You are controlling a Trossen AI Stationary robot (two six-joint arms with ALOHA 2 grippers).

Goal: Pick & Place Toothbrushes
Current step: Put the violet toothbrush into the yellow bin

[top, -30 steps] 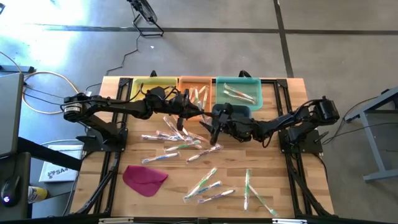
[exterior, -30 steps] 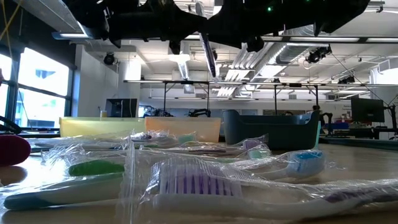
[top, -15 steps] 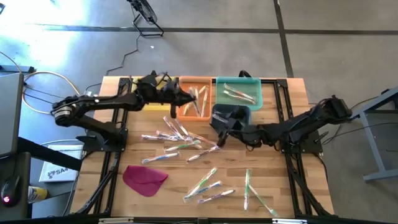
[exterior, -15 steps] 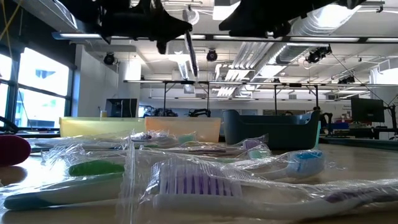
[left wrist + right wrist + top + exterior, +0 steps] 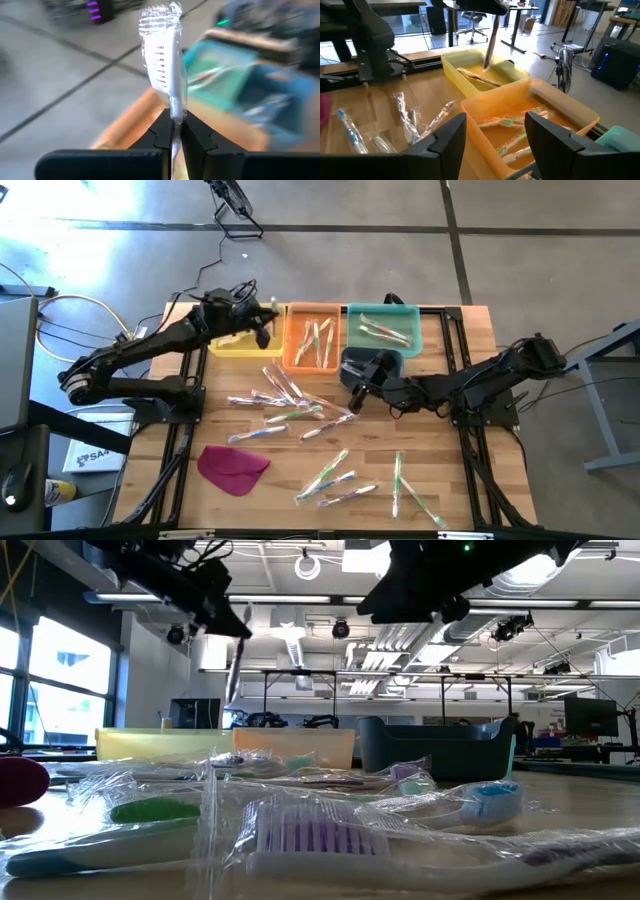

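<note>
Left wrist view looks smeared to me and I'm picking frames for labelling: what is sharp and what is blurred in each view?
Left wrist view: held toothbrush sharp, bins behind smeared. Low view: nearest wrapped toothbrushes soft, with wrapper glare. High and right wrist views: crisp.

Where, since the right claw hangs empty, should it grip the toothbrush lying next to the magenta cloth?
Probably mid-handle, coming straight down with the right claw turned so its fingers straddle the handle. The toothbrush lies flat, running left to right beside the magenta cloth, with bare table along both long sides. The loose wrapper ends would likely slip.
</note>
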